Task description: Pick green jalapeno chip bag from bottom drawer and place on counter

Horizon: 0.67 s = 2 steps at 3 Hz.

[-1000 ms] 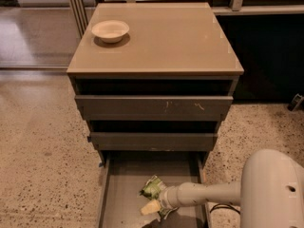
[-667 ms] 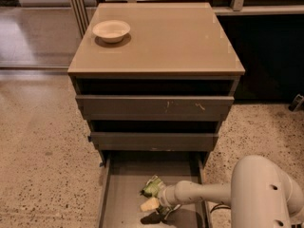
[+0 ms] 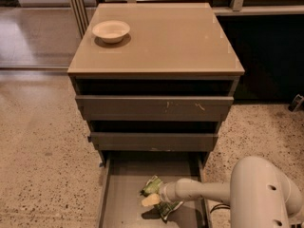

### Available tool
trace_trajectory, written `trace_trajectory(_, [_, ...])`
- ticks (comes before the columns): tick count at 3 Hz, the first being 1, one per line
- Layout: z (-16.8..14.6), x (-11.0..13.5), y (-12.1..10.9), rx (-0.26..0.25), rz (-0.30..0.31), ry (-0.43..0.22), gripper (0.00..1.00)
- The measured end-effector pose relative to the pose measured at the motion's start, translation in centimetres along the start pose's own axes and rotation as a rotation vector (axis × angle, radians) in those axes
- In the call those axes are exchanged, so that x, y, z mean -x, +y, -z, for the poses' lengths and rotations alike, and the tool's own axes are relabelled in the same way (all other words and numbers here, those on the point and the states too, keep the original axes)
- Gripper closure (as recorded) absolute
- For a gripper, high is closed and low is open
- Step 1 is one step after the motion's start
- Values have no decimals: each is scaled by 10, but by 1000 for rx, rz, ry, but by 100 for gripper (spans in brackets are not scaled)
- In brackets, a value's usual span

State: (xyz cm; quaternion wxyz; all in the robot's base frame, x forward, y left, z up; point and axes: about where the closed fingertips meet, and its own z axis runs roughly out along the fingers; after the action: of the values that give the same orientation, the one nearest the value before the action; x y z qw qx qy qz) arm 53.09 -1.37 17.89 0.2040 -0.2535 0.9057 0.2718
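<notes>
The green jalapeno chip bag point(image 3: 151, 185) lies crinkled on the floor of the open bottom drawer point(image 3: 124, 194), right of its middle. My gripper point(image 3: 156, 202) reaches in from the right on a white arm and sits right over the bag's middle, touching or overlapping it. More green foil shows just under the wrist. The tan counter point(image 3: 171, 37) is the glossy top of the cabinet, well above the gripper.
A white bowl point(image 3: 111, 30) stands on the counter's back left corner. The two upper drawers point(image 3: 154, 107) stick out slightly above the bottom one. My arm's large white elbow point(image 3: 263, 194) fills the lower right. Speckled floor lies on both sides.
The gripper has edged up closer to the bag, and the arm's elbow has swung further left into view. The bag stays in the same place in the drawer.
</notes>
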Motion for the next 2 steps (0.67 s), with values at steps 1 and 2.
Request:
trace_trajectory(1, [-21, -5, -15, -23, -25, 28, 0])
trace_trajectory(2, [-50, -3, -27, -37, -14, 67, 0])
